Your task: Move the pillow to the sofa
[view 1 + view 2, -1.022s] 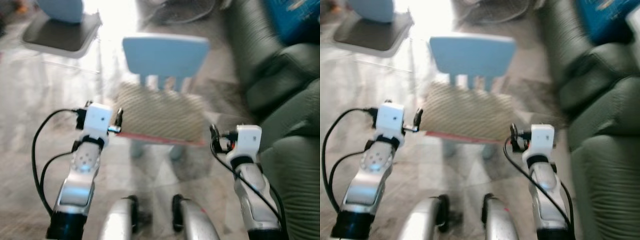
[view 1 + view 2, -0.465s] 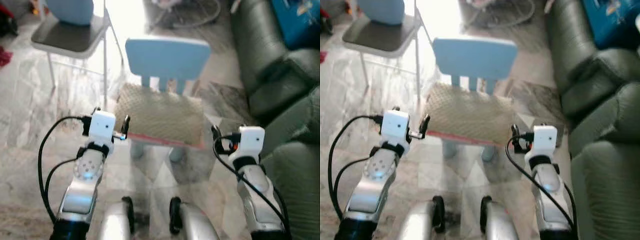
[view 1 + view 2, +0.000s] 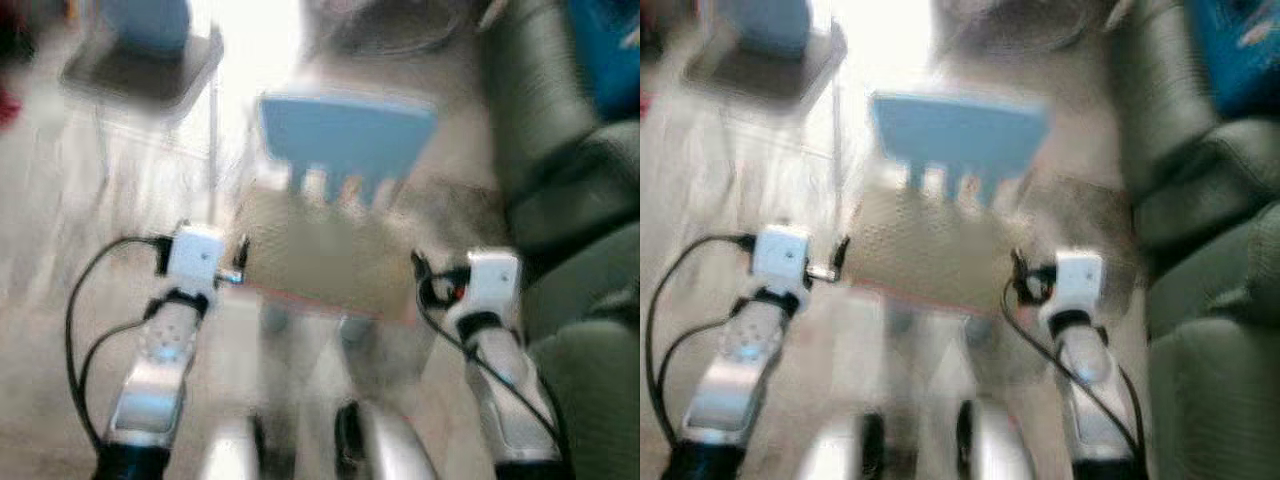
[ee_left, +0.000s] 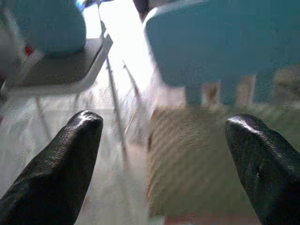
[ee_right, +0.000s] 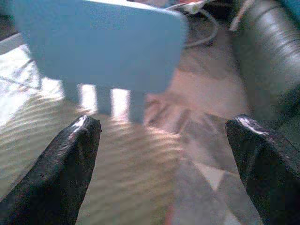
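Note:
A tan, finely patterned pillow [image 3: 325, 250] lies on the seat of a small light-blue chair [image 3: 345, 130] right in front of me; the head views are blurred. My left gripper [image 4: 171, 154] is open at the pillow's left edge, its fingers apart with the pillow [image 4: 206, 159] ahead between them. My right gripper [image 5: 164, 154] is open at the pillow's right edge, and the pillow [image 5: 93, 159] lies under its left finger. Neither gripper holds anything. A dark green sofa [image 3: 570, 200] runs along the right side.
A folding chair [image 3: 140, 70] with a dark seat and a blue cushion stands at the back left. A blue object [image 3: 610, 50] rests on the sofa at the top right. Pale marble floor [image 3: 60, 260] spreads on the left.
The whole picture has gone blurred and shifted slightly, so the camera is moving. Both grippers keep their places at the pillow's two sides, still open.

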Available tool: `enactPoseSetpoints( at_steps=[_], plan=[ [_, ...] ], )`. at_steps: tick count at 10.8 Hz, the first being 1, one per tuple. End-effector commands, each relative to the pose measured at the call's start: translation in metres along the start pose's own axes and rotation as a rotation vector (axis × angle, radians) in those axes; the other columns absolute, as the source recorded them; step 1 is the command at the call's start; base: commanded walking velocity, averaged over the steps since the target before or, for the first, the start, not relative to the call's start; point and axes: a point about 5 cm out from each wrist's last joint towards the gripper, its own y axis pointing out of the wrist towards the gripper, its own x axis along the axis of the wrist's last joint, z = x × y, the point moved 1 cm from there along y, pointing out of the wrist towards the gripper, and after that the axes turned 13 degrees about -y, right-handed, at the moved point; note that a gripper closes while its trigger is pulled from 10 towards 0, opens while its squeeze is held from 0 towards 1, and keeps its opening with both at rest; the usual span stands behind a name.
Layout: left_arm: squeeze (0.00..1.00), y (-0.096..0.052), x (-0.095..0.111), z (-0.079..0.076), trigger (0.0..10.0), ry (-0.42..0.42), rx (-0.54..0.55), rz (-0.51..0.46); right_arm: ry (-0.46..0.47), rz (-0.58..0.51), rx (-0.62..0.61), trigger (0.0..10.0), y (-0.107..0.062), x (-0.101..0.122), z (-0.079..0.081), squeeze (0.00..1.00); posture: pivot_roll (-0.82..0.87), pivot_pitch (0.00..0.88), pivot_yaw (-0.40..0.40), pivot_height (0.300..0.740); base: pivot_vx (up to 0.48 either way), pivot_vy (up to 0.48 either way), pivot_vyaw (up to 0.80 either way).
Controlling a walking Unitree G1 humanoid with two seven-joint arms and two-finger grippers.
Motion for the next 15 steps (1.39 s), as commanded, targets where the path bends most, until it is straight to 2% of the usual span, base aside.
enactPoseSetpoints(
  at_steps=[1,3,4,6,8,9,10,11,12,14,15],
  plan=[
    [0.00,-0.002,-0.004,-0.009,10.0,-0.014,-0.034,0.016,-0.015,0.037,-0.015,10.0,-0.005,-0.009,-0.008,0.00,-0.02,0.274,-0.040,0.740,0.364,0.000,0.00],
    [0.00,-0.002,-0.004,-0.011,10.0,-0.019,-0.043,0.009,-0.021,0.039,-0.012,10.0,-0.005,-0.010,-0.007,0.00,-0.01,0.270,-0.041,0.740,0.180,0.000,0.00],
    [0.00,-0.002,-0.003,-0.012,10.0,0.004,-0.043,0.001,-0.021,0.040,-0.013,10.0,-0.005,-0.010,-0.007,0.00,-0.02,0.270,-0.042,0.740,0.000,0.000,0.00],
    [0.00,-0.003,-0.005,-0.014,10.0,-0.020,-0.051,0.012,-0.022,0.056,-0.011,10.0,-0.005,-0.012,-0.006,0.00,-0.01,0.279,-0.042,0.740,0.000,0.000,0.00],
    [0.00,-0.002,-0.001,-0.017,10.0,-0.015,-0.079,-0.010,-0.013,0.048,-0.010,10.0,-0.005,-0.010,-0.006,0.00,-0.01,0.298,-0.040,0.740,0.000,0.000,-0.70],
    [0.00,-0.001,0.002,-0.014,10.0,0.008,-0.062,-0.026,-0.017,0.046,-0.008,10.0,-0.005,-0.009,-0.006,0.00,-0.01,0.299,-0.040,0.740,0.000,0.000,0.00],
    [0.00,-0.002,0.000,-0.005,10.0,0.066,0.017,-0.024,-0.017,0.041,-0.005,10.0,-0.006,-0.008,-0.005,0.00,-0.01,0.305,-0.042,0.740,0.000,0.000,0.00],
    [0.00,-0.006,-0.002,-0.001,10.0,0.024,-0.001,-0.021,-0.003,0.032,0.002,10.0,-0.005,-0.005,-0.004,0.00,-0.01,0.308,-0.042,0.740,0.000,0.000,0.00],
    [0.00,-0.011,-0.004,0.008,10.0,0.054,0.038,-0.024,0.012,0.009,0.012,10.0,-0.006,0.000,-0.001,0.00,-0.01,0.309,-0.042,0.740,0.000,0.000,0.00],
    [0.00,-0.017,-0.011,0.011,10.0,0.049,0.039,0.004,0.011,0.009,0.019,10.0,-0.009,0.000,0.002,0.00,-0.01,0.311,-0.041,0.740,0.000,0.000,0.00],
    [0.00,-0.022,-0.015,0.011,10.0,0.053,0.030,0.016,0.014,0.010,0.024,10.0,-0.011,0.000,0.003,0.00,-0.01,0.309,-0.042,0.725,0.000,0.000,0.00]
  ],
)
